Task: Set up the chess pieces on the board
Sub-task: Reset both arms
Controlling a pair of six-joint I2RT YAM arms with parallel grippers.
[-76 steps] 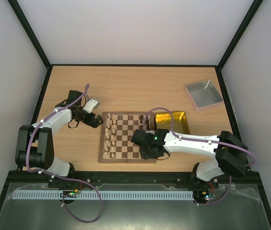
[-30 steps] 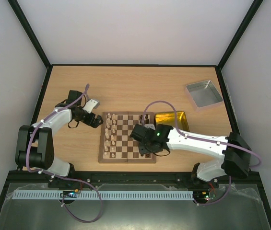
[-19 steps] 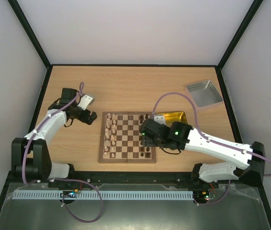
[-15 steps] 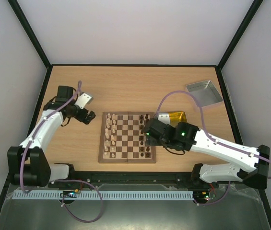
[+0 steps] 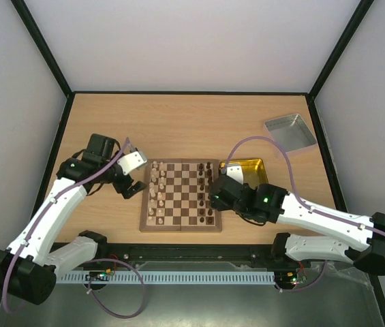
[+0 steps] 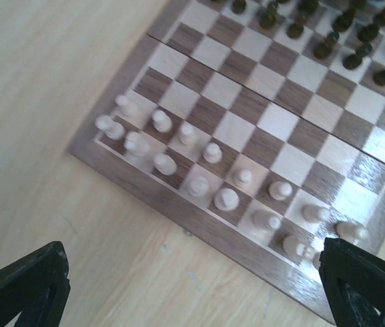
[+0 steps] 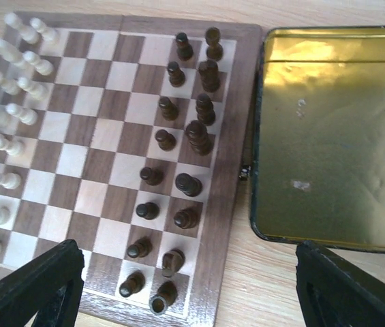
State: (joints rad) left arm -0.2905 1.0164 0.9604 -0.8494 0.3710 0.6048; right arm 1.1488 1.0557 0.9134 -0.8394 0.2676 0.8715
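Clearly open and empty, the right gripper (image 7: 191, 291) hangs over the right side of the chessboard (image 7: 103, 146). There the dark pieces (image 7: 197, 136) stand in two rows, beside the gold tin (image 7: 335, 129). The left gripper (image 6: 192, 289), open too, hovers beside the cream pieces (image 6: 212, 153) along the board's left edge, over the bare wooden surface (image 6: 42, 102).
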